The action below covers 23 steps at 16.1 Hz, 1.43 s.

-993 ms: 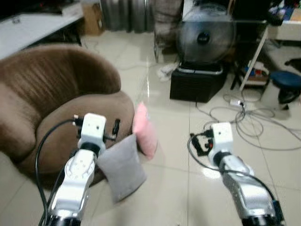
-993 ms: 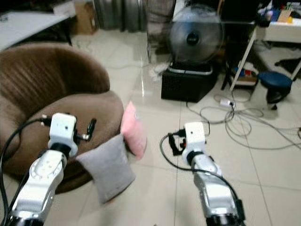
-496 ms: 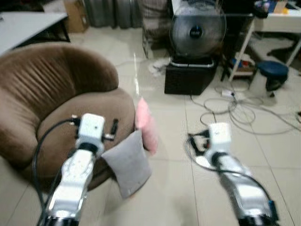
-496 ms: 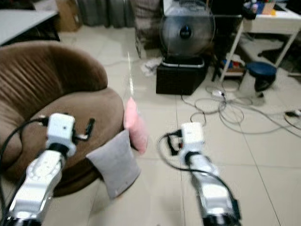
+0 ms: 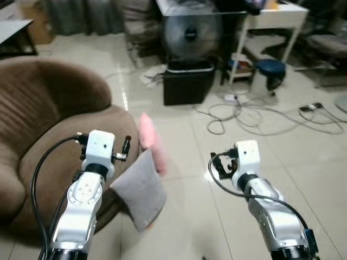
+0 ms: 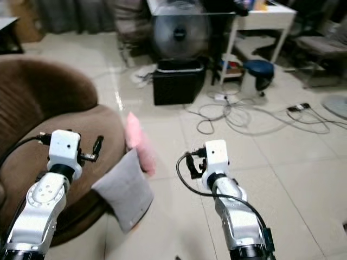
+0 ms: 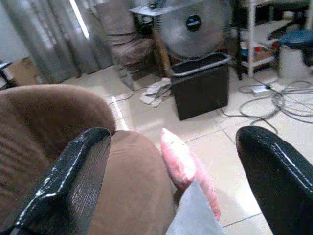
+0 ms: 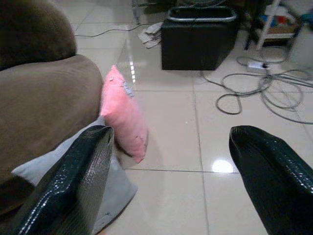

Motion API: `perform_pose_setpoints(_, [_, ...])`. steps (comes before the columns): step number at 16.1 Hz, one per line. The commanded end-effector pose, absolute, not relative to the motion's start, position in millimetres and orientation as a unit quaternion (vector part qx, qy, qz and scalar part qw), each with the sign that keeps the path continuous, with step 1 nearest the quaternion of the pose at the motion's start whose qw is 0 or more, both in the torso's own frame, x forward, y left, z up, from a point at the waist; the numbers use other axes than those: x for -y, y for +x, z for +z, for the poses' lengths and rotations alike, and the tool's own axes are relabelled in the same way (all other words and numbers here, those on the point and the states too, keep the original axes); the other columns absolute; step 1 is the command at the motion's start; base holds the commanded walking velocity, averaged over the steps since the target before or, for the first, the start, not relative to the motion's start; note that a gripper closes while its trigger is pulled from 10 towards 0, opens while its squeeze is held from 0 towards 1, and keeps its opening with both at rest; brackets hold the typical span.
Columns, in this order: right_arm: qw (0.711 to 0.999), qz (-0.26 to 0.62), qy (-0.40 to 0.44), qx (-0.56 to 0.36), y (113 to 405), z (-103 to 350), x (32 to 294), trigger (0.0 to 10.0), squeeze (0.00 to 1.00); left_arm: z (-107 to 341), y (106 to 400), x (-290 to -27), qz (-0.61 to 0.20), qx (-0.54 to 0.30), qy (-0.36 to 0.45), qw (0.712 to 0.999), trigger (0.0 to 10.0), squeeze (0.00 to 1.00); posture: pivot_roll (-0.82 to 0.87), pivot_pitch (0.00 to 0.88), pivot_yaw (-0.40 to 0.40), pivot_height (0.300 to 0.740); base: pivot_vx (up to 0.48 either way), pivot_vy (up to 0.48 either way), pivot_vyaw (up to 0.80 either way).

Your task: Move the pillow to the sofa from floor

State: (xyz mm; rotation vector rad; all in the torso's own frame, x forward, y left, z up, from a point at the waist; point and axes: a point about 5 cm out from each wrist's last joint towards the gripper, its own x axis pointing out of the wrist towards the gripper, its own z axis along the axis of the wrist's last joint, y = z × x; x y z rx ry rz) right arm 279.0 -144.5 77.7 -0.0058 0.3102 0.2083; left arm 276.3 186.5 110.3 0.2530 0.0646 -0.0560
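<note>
A pink pillow [image 5: 149, 140] and a grey pillow [image 5: 140, 191] stand on the tiled floor, both leaning against the front of the round brown sofa [image 5: 49, 146]. The pink pillow [image 8: 123, 116] is the farther one; the grey pillow [image 8: 63, 171] is nearer to me. My left gripper [image 7: 171, 171] is open, raised above the sofa's front edge, a short way from both pillows. My right gripper [image 8: 171, 166] is open too, held over bare floor to the right of the pillows. Neither holds anything.
A black box [image 5: 187, 83] with a round fan [image 5: 188, 33] on it stands behind the pillows. Loose cables [image 5: 255, 114] lie across the floor at the right. A blue stool [image 5: 270, 69] and a white table [image 5: 275, 16] stand at the back right.
The whole view has shifted: the camera has turned to the right, so the sofa and pillows sit further left in the picture. Both grippers keep their pose, open and empty.
</note>
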Motion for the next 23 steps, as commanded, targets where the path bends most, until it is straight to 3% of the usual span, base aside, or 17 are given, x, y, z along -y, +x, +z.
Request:
perform_pose_setpoints(1, [0.983,0.096,-0.002,-0.156,278.6,76.4,149.2,10.0,0.00,111.9,277.5,-182.3,-0.037,-0.030,0.130,0.990,10.0,0.00,0.03,0.000,0.042,0.740,0.000,0.435,-0.44])
perform_pose_setpoints(20, [0.984,0.089,0.002,-0.155,277.5,74.9,148.6,10.0,0.00,111.3,278.6,-182.4,-0.046,-0.032,0.137,0.989,10.0,0.00,0.03,0.000,0.058,0.740,0.000,0.434,-0.45])
perform_pose_setpoints(23, [0.984,0.088,0.002,-0.155,276.8,74.8,149.6,10.0,0.00,116.0,278.4,-176.2,-0.068,-0.010,0.169,0.983,10.0,0.00,0.03,0.000,0.060,0.740,0.000,-0.160,-0.48])
